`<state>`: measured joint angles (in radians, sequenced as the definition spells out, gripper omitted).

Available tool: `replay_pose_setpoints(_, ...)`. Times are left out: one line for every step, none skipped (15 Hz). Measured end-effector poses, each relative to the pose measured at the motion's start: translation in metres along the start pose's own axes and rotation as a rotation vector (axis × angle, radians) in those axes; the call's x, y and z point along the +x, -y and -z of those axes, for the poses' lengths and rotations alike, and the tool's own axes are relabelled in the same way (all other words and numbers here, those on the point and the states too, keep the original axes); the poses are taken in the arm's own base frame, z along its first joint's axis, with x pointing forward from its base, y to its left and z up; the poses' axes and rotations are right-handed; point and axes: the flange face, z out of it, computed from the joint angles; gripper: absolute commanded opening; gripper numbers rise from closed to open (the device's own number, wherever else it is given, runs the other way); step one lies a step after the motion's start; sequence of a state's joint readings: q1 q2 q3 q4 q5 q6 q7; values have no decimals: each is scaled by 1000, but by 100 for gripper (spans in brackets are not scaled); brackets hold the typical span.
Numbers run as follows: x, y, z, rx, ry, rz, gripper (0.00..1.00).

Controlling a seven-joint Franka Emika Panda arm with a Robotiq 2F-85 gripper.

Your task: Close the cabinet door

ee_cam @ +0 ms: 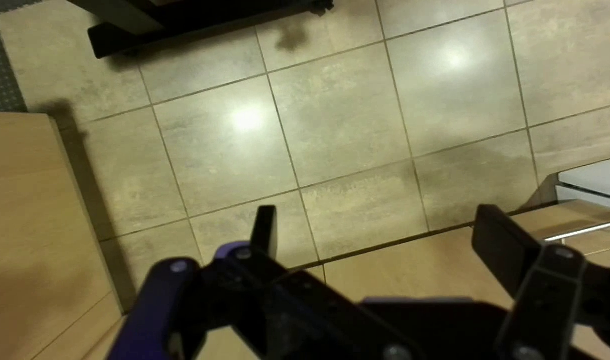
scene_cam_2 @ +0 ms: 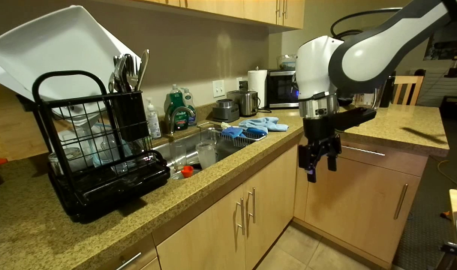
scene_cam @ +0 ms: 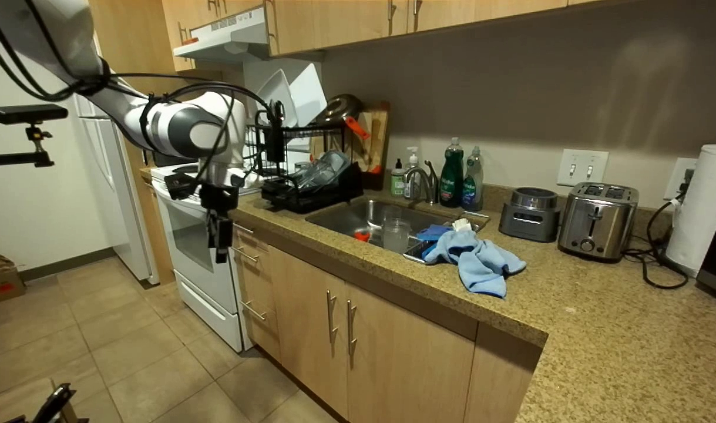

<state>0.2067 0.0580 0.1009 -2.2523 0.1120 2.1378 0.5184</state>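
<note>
Currently my gripper (ee_cam: 376, 232) stands wide, its fingers (ee_cam: 505, 250) well apart, with the tiled floor (ee_cam: 345, 120) showing between them. In both exterior views it points down. Under the sink (scene_cam: 349, 212) I see a door (scene_cam: 302, 317) and its twin (scene_cam: 416, 352), side by side and both flush, their upright handles (scene_cam: 349, 329) near each other; which of the two is the task's, I cannot tell. A blue cloth (scene_cam: 481, 258) lies on the counter (scene_cam: 581, 317), just beside the sink.

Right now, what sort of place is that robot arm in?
A kitchen, probably in a home: an exterior view shows a steel sink, a toaster on the counter, and a white oven.
</note>
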Motion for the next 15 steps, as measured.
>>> replay_pose_setpoints(-2,-12,3,-12,-11,-5,100)
replay_pose_setpoints(-3,-24,6,-30,-25,-5,100)
replay_pose_setpoints(-3,-36,9,-45,-40,-3,100)
replay_pose_setpoints(-1,-48,13,-61,-56,3,100)
replay_pose_setpoints(1,-61,18,-75,-71,11,100)
replay_pose_setpoints(5,-74,23,-87,-85,22,100)
replay_pose_setpoints(9,-86,29,-98,-99,36,100)
replay_pose_setpoints(14,-98,34,-109,-111,54,100)
replay_pose_setpoints(18,-109,38,-118,-124,76,100)
replay_pose_setpoints(22,-118,42,-122,-137,104,100)
replay_pose_setpoints(27,-125,45,-124,-151,137,100)
replay_pose_setpoints(31,-131,49,-127,-164,177,100)
replay_pose_setpoints(34,-136,53,-129,-175,216,100)
replay_pose_setpoints(38,-138,57,-130,-185,253,100)
replay_pose_setpoints(41,-140,61,-131,-194,286,100)
